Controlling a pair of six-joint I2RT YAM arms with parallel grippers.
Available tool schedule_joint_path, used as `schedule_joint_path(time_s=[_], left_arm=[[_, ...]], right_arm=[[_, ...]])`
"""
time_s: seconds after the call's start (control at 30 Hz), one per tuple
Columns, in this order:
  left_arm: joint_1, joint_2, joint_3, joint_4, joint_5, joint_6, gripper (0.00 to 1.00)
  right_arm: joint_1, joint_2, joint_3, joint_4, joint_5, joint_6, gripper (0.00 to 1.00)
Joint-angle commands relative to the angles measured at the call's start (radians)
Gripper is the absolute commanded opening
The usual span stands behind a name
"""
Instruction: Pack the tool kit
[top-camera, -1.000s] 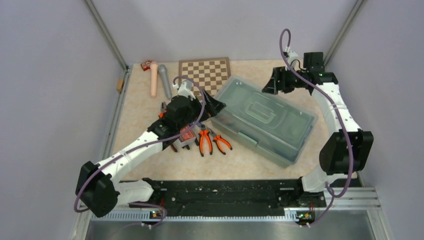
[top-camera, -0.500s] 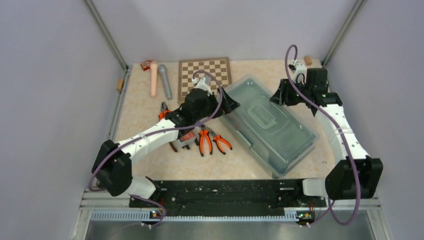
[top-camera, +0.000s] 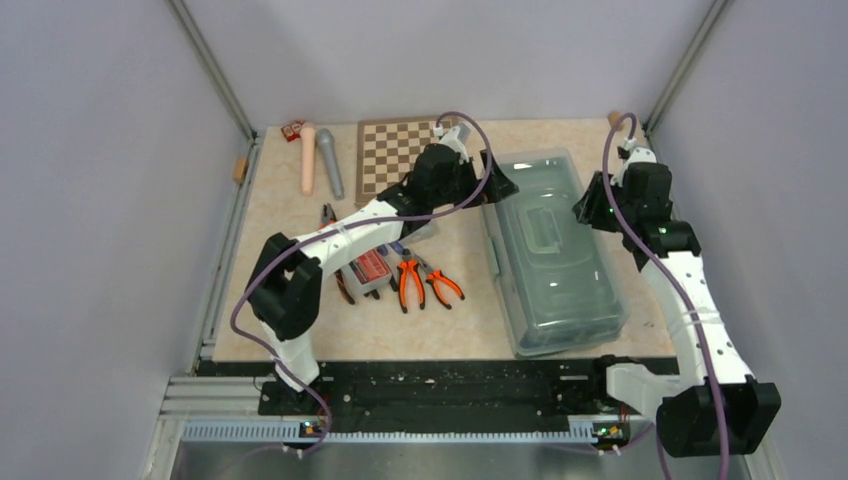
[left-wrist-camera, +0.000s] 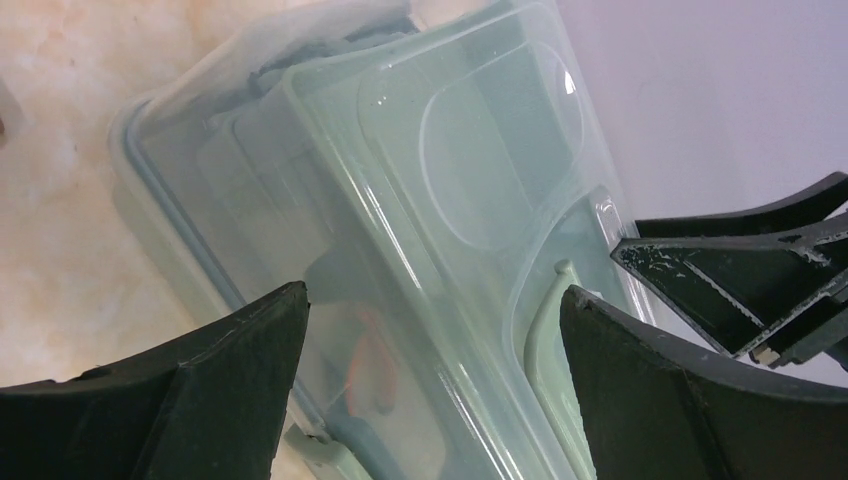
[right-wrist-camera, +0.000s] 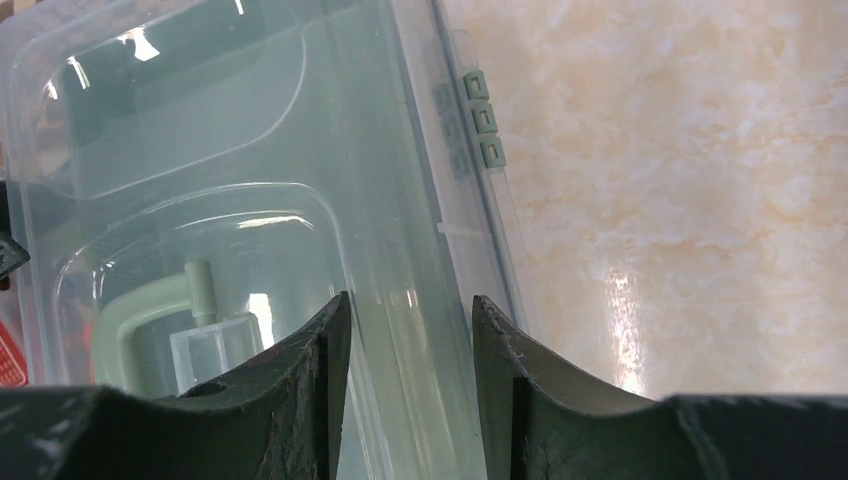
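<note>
The sage-green toolbox lies shut on the table, its long side running near to far, right of centre. My left gripper hangs over its far left corner with jaws wide open; in the left wrist view it shows the translucent lid and an orange reflection on the box's side. My right gripper is at the box's right edge, jaws open a little over the lid's rim, beside the handle. Orange-handled pliers and a red-labelled box lie left of the toolbox.
The brown chessboard lies at the back, partly under my left arm. A pink cylinder and a grey cylinder lie at the back left beside a small red box. Another pair of pliers lies left of my arm.
The toolbox has turned from a diagonal lie to nearly lengthwise. My left gripper moved far and right to its far left corner. My right gripper moved right and nearer along its right edge.
</note>
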Motion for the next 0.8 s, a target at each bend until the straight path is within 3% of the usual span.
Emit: schedule_joint_path(time_s=[0.0,0.37,0.77], left_arm=[[-0.01,0.055,0.132,0.095,0.145,0.018,0.99],[0.161,-0.029,0.048,0.127,0.168,-0.018,0.99],[0.179,-0.295,-0.427,0.367,0.149,-0.217,0.96]], right_arm=[[0.021,0.073,-0.028,0.152,-0.08,0.12,0.35],[0.022,0.191,0.018,0.307,-0.069,0.226,0.33],[0.027,0.117,-0.089,0.317,-0.128,0.255,0.37]])
